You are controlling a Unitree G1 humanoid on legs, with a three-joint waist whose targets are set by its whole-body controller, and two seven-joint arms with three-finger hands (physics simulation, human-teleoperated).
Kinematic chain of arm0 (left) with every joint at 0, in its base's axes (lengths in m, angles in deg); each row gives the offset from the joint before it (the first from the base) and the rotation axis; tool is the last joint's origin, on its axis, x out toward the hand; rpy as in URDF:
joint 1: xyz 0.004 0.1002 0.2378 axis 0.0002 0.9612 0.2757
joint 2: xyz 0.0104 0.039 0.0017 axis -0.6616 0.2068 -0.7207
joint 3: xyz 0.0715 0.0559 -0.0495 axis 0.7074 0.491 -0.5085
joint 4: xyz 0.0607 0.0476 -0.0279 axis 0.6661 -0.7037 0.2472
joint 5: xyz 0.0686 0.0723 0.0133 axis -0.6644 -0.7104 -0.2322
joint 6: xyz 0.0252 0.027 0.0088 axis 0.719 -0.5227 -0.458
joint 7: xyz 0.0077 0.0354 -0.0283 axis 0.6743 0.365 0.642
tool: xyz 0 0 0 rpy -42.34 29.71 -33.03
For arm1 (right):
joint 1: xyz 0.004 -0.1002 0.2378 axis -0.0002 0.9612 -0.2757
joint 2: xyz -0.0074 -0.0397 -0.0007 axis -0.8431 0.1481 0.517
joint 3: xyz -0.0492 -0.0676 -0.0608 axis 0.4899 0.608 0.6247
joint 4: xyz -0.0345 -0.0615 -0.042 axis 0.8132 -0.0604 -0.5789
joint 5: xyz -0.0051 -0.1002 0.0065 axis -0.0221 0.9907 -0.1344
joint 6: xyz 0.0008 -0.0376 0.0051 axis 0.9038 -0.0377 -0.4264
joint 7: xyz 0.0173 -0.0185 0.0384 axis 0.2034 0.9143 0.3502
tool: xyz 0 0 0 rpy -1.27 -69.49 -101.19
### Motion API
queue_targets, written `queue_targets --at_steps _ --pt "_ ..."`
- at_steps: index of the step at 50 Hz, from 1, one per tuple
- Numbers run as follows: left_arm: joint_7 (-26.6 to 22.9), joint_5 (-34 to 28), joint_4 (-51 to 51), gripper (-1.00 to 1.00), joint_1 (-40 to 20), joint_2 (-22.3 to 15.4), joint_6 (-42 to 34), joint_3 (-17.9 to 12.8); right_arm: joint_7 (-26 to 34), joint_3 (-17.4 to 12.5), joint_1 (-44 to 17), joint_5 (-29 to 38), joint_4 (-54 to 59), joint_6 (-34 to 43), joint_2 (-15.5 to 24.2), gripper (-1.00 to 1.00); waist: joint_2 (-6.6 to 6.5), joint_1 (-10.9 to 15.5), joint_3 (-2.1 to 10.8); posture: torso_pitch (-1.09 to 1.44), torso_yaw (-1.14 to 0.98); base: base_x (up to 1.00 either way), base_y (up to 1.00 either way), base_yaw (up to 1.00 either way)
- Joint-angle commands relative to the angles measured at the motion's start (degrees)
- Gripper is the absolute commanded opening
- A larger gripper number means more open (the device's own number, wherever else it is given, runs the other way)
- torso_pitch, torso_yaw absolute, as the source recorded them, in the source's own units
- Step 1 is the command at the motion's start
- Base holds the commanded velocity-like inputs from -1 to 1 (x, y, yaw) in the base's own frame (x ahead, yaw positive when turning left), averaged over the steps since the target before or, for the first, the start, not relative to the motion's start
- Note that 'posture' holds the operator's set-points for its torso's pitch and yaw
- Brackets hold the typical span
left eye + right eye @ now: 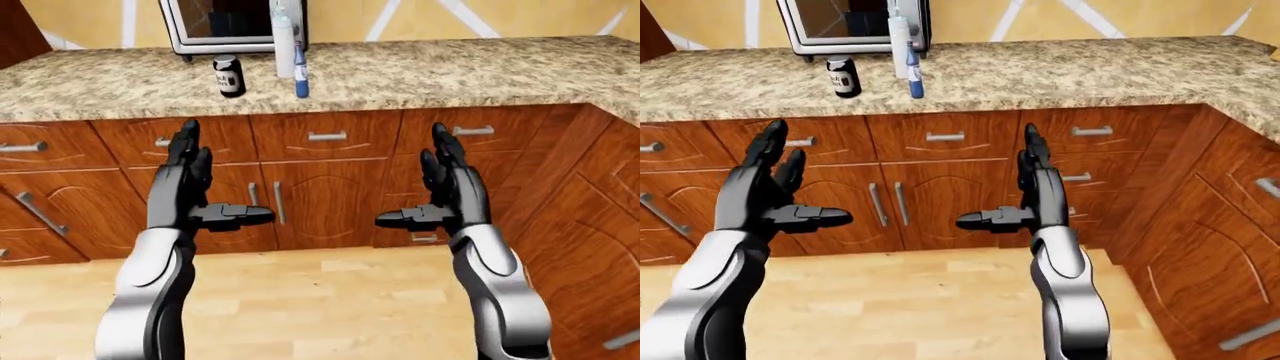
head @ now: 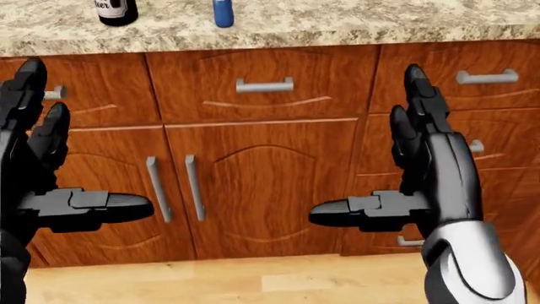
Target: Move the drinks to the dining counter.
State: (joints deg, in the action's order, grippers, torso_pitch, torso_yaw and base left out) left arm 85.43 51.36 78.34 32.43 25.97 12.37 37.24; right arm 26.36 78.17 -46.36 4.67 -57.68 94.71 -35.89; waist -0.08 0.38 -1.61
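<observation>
Three drinks stand on the granite counter (image 1: 450,71) at the upper left of the left-eye view: a black can (image 1: 230,76), a tall white bottle (image 1: 284,41) and a slim blue bottle (image 1: 301,75) just right of it. My left hand (image 1: 215,187) and right hand (image 1: 425,191) are raised before the cabinet doors, below the counter edge, palms facing each other. Both are open and hold nothing. The can is above and slightly right of my left hand, well out of touch. In the head view only the bottoms of the can (image 2: 116,11) and blue bottle (image 2: 223,12) show.
A microwave (image 1: 215,26) stands behind the drinks against the wall. Wooden drawers and doors (image 1: 320,195) with metal handles run under the counter. A second cabinet run (image 1: 590,217) juts out along the right edge. Light wood floor (image 1: 320,300) lies below.
</observation>
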Motion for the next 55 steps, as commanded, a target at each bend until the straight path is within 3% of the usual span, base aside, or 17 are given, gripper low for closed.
queue_targets --at_steps 1,5,11,16,18,19,21,31,33,34,36,39,40,41,43,53,55 --pt "0.3 0.8 2.4 1.0 -2.0 -0.6 0.6 0.1 0.0 0.1 -1.5 0.1 -2.5 -1.1 0.3 1.0 -0.2 -0.2 0.72 0.0 0.0 0.11 0.0 0.0" --pt "0.7 1.6 3.6 1.0 -2.9 -1.1 -1.2 -0.1 0.2 0.6 -1.8 0.8 -4.2 0.5 0.1 1.0 2.77 -0.5 0.71 0.0 0.0 0.12 0.54 0.0" --pt "1.0 2.0 3.7 1.0 -4.3 -1.5 -2.4 0.2 0.0 0.2 -3.6 0.4 -4.4 1.5 0.3 1.0 1.48 -1.8 0.3 0.0 0.0 0.2 0.58 0.0" --pt "0.9 1.6 3.3 1.0 -3.6 -1.1 -1.4 0.9 -0.1 0.2 -3.4 0.2 -4.8 1.5 0.3 1.0 -2.82 -2.5 0.5 0.0 0.0 0.22 0.59 0.0" --pt "0.8 1.4 2.8 1.0 -3.5 -0.9 -0.8 1.1 0.0 0.0 -3.2 0.1 -4.2 0.8 0.3 1.0 -7.8 -2.2 2.0 0.0 0.0 0.22 0.58 0.0" --pt "0.9 1.2 2.9 1.0 -3.3 -0.7 -0.8 1.4 0.0 0.0 -3.1 0.0 -4.4 0.9 0.3 1.0 -4.82 -1.6 0.85 0.0 0.0 0.22 0.59 0.0" --pt "0.9 1.0 2.7 1.0 -3.1 -0.5 -0.5 1.6 0.2 -0.1 -3.1 -0.1 -3.9 0.4 0.4 1.0 -4.5 -1.3 0.33 0.0 0.0 0.22 0.59 0.0" --pt "0.6 0.1 3.6 1.0 -2.7 0.3 -1.1 2.4 -1.2 -1.3 -3.0 -3.3 -4.6 1.3 0.3 1.0 2.49 0.2 0.23 0.0 0.0 0.22 0.58 0.0" --pt "0.6 0.0 3.4 1.0 -3.2 0.3 -1.2 2.3 -1.4 -1.5 -3.0 -3.7 -4.4 1.0 0.5 1.0 1.35 -0.6 -0.05 0.0 0.0 0.22 0.4 0.0" --pt "0.5 0.0 3.1 1.0 -3.3 0.2 -0.9 2.3 -1.6 -1.4 -3.1 -3.8 -4.5 1.2 0.6 1.0 2.02 -0.5 -0.53 0.0 0.0 0.22 0.32 0.0" --pt "0.5 0.0 3.1 1.0 -3.7 0.0 -1.1 2.2 -1.9 -1.8 -3.6 -4.3 -5.3 1.9 1.0 1.0 1.58 -1.1 0.97 0.0 0.0 0.28 0.23 0.0" --pt "0.8 0.3 4.9 1.0 -4.5 -0.2 -3.5 2.0 -2.1 -2.1 -3.5 -4.6 -5.6 1.9 1.2 1.0 -1.19 -2.3 -1.32 0.0 0.0 0.43 0.19 0.0" --pt "0.8 0.2 4.8 1.0 -4.5 -0.2 -3.5 2.1 -2.3 -2.3 -3.7 -4.8 -5.4 2.0 1.4 1.0 -2.56 -2.4 -1.01 0.0 0.0 0.44 0.18 0.0" --pt "0.7 0.2 4.6 1.0 -4.7 -0.3 -3.3 2.2 -2.6 -2.5 -3.9 -5.1 -5.9 2.5 1.5 1.0 -5.5 -2.0 0.05 0.0 0.0 0.45 0.12 0.0" --pt "0.7 0.2 4.6 1.0 -5.0 -0.3 -3.6 2.2 -3.0 -3.1 -4.1 -5.8 -6.3 3.0 1.7 1.0 -4.91 -2.0 -0.88 0.0 0.0 0.44 0.02 0.0" --pt "1.0 0.2 5.5 1.0 -6.2 -0.5 -5.4 2.4 -5.1 -5.7 -4.2 -9.2 -8.1 3.4 2.6 1.0 -1.31 0.6 -0.39 0.0 0.0 0.43 0.0 0.0" --pt "0.9 0.0 5.1 1.0 -5.8 -0.3 -4.4 2.6 -5.4 -5.9 -3.8 -10.5 -8.1 3.0 2.7 1.0 -0.7 0.5 1.28 0.0 0.0 0.07 -0.29 0.0"
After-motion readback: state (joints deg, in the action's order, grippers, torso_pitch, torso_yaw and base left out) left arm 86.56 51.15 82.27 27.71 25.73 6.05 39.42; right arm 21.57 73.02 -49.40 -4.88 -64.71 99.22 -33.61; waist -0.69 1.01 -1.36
